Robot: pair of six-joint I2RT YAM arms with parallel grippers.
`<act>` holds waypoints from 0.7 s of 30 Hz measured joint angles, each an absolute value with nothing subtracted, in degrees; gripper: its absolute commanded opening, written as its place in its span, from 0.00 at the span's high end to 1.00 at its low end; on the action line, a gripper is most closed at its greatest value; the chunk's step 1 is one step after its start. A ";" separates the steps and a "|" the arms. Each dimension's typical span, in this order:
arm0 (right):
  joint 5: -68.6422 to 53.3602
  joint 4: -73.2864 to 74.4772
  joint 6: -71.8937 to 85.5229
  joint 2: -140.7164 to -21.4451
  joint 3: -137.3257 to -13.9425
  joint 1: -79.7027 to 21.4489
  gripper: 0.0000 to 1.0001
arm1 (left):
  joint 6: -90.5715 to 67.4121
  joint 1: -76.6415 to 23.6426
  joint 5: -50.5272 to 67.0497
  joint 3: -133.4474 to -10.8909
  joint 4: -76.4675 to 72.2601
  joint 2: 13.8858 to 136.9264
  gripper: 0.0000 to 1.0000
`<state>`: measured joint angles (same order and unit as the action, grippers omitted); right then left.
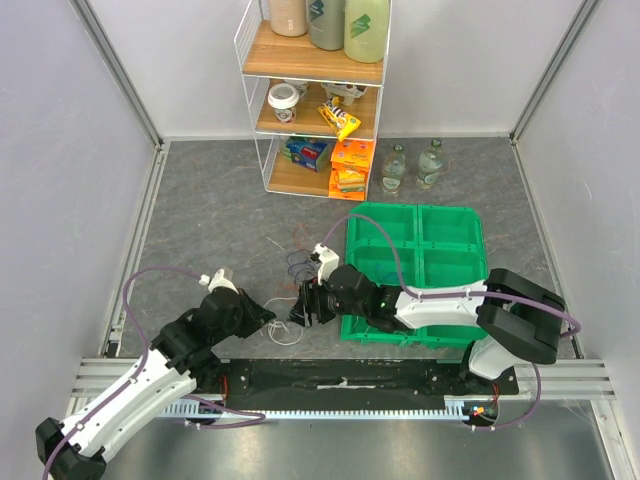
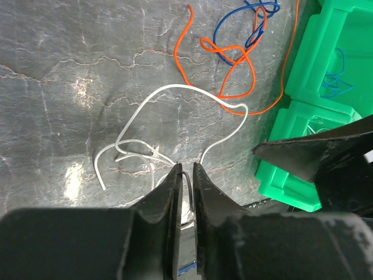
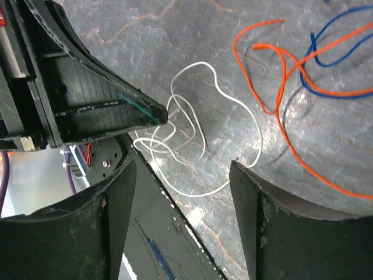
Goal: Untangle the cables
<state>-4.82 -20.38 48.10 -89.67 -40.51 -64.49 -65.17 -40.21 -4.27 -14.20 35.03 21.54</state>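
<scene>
While the left gripper point(image 2: 186, 169) sits low over the table point(image 1: 200, 230) close to its near edge, we see its two fingers standing almost together with only a narrow slit between them. A thin strand of the white cable point(image 2: 175, 87) runs into that slit and is pinched there. From the pinch the white cable spreads out in loose, overlapping loops that lie flat on the grey surface just ahead of the fingertips.

We find the right gripper point(image 3: 182, 169) facing it from the other side, its fingers spread wide with nothing between them. It hangs just above the same white loops, which lie between and just beyond its fingertips. We cannot tell whether either finger touches the wire. In the overhead view the two grippers meet almost tip to tip, just left of the near left corner of the green tray point(image 1: 415, 207).

Farther from the near edge lie the orange cable point(image 2: 176, 55) and the blue cable point(image 3: 341, 93), crossed over each other in one loose tangle just beside the far loop of the white one — neither gripper touches them. The orange cable runs on toward the green tray, which stands right of the table's middle. A short blue strand point(image 2: 337, 81) shows inside one of its compartments.
</scene>
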 measured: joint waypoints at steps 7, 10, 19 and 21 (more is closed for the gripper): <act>-1.48 -20.95 50.39 -89.10 -37.56 -66.74 0.14 | -66.92 -40.21 -3.79 -13.56 33.74 19.68 0.30; 0.43 -19.31 48.77 -89.10 -37.56 -67.22 0.10 | -66.57 -40.21 -3.29 -13.74 34.06 17.98 0.17; 6.46 -13.37 43.05 -93.89 -42.41 -69.84 0.07 | -61.84 -40.21 -6.72 -25.85 38.94 15.94 0.12; 9.58 -11.05 40.47 -95.64 -45.32 -72.69 0.07 | -60.27 -40.21 -8.43 -29.04 39.83 15.29 0.13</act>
